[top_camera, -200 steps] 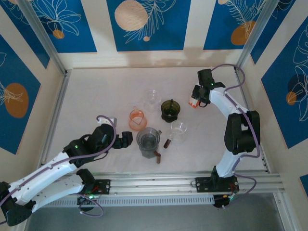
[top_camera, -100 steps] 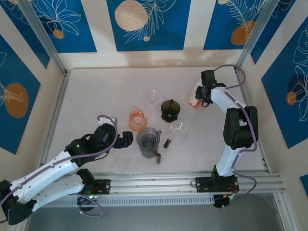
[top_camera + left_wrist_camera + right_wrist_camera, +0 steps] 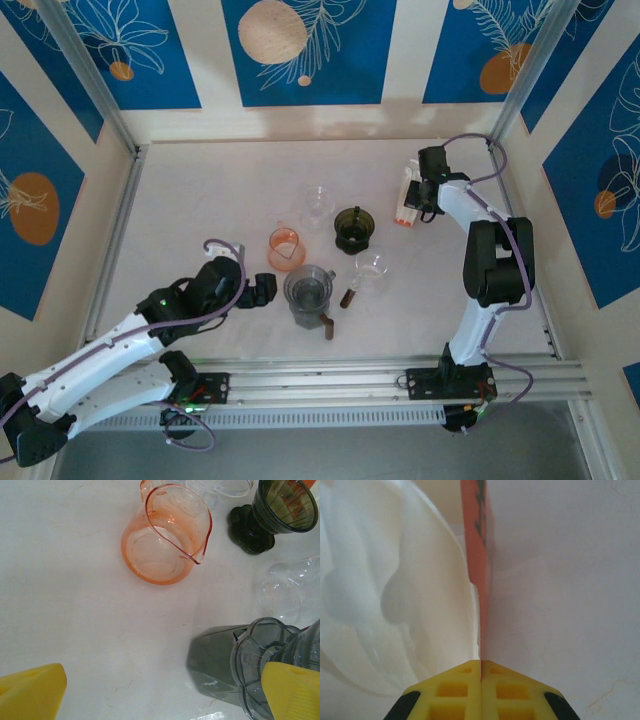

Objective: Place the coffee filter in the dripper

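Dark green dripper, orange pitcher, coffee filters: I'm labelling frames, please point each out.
Dark green dripper (image 3: pixel 353 228), top external view, its bowl.
Orange pitcher (image 3: pixel 159 555), left wrist view, its inside bottom.
Coffee filters (image 3: pixel 385 590), right wrist view, white wavy side.

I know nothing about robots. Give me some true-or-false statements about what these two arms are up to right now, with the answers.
The right hand is pinched shut on a thin orange flap. True.
The left hand grips the orange pitcher. False: it is open, apart from the pitcher.
The dark green dripper lies on its side. False: it stands upright.
White filters sit right beside the orange flap. True.
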